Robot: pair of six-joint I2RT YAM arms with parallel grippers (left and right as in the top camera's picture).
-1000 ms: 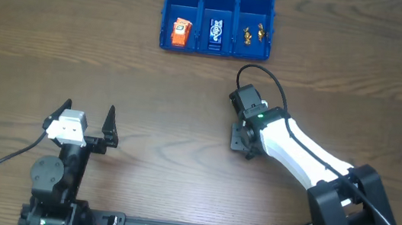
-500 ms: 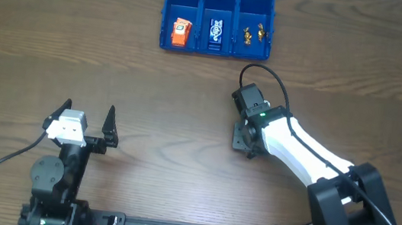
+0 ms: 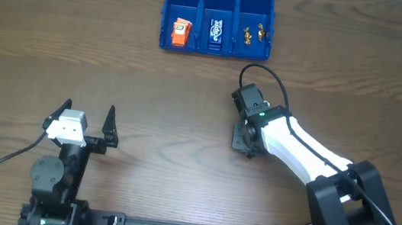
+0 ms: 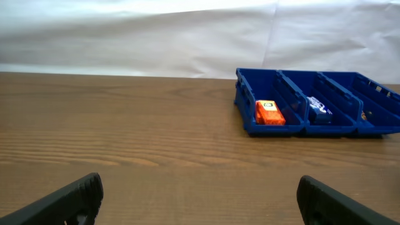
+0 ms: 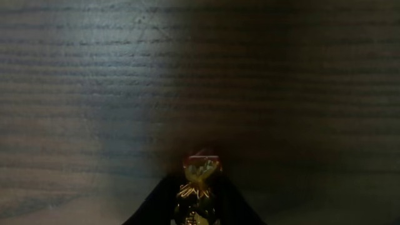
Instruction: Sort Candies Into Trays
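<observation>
Now the right tool (image 3: 244, 141) is clamped on a gold-wrapped candy (image 5: 200, 179) just above the surface (image 3: 150, 91), the blue tray (image 3: 214, 52) lies straight ahead with its gold-candy compartment (image 3: 256, 35) nearest, and the left tool (image 3: 86, 118) gapes empty.

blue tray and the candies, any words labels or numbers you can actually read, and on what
Nothing can be read.
orange candy: pale label with marks, too small to read.
blue candy: white print, too blurred to read.
gold candies in the blue tray: no print seen.
gold candy in the right gripper: no print seen.
Tray walls: no label seen.
</observation>
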